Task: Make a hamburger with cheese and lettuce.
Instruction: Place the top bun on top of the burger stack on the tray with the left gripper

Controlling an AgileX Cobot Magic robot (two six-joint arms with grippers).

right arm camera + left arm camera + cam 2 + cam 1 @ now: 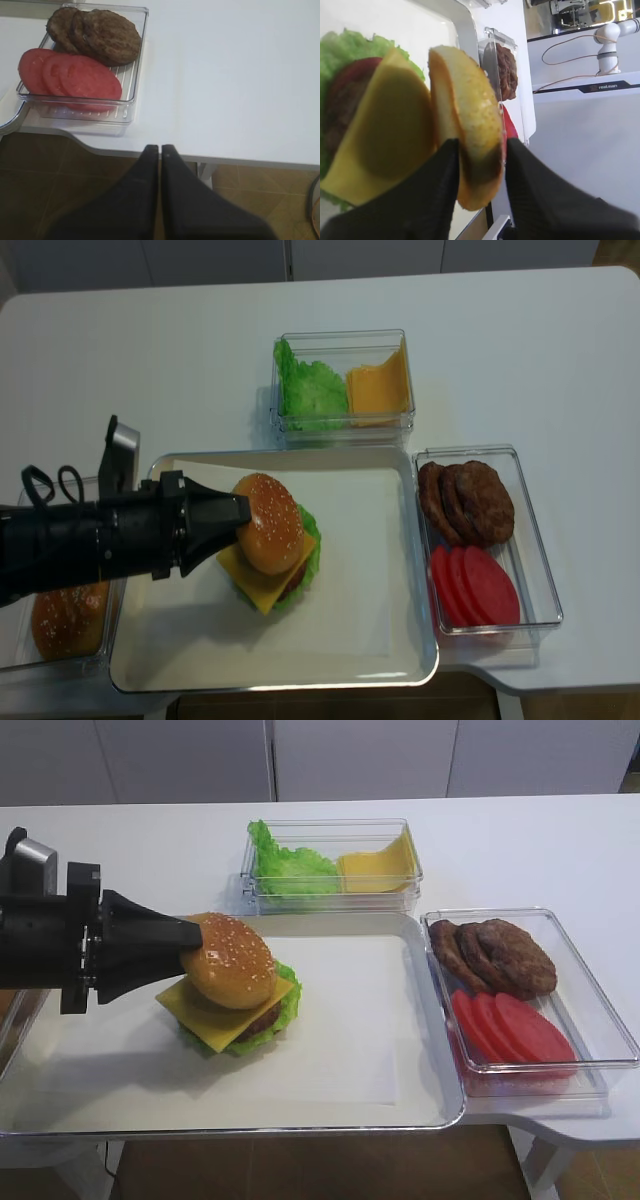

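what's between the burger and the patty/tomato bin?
Only bare white paper on the tray, then the tray's rim. Nothing lies between the hamburger and the bin; clearest in the exterior high view.

A robotics lab set up as a mock kitchen: a white table (560,350) holds clear bins (505,630) of toy food, white cabinet doors (360,755) stand behind, and another white robot arm (610,37) with cables stands far right.

Closed end effector (160,148) beside table edge (200,155)
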